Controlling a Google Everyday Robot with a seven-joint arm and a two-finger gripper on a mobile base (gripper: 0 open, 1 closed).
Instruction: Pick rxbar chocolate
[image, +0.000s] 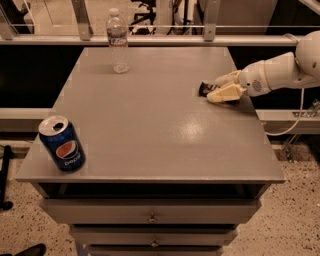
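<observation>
The rxbar chocolate (205, 89) is a small dark bar lying on the grey table (150, 125) near its right edge. Only its dark left end shows; the rest is hidden by my gripper. My gripper (216, 88), pale cream on a white arm reaching in from the right, is down at the table top right at the bar and straddles its right part. The bar rests on the table.
A blue Pepsi can (62, 143) stands at the table's front left corner. A clear water bottle (118, 41) stands at the back, left of centre. A railing (150, 27) runs behind the table. Drawers (150, 217) sit below the front edge.
</observation>
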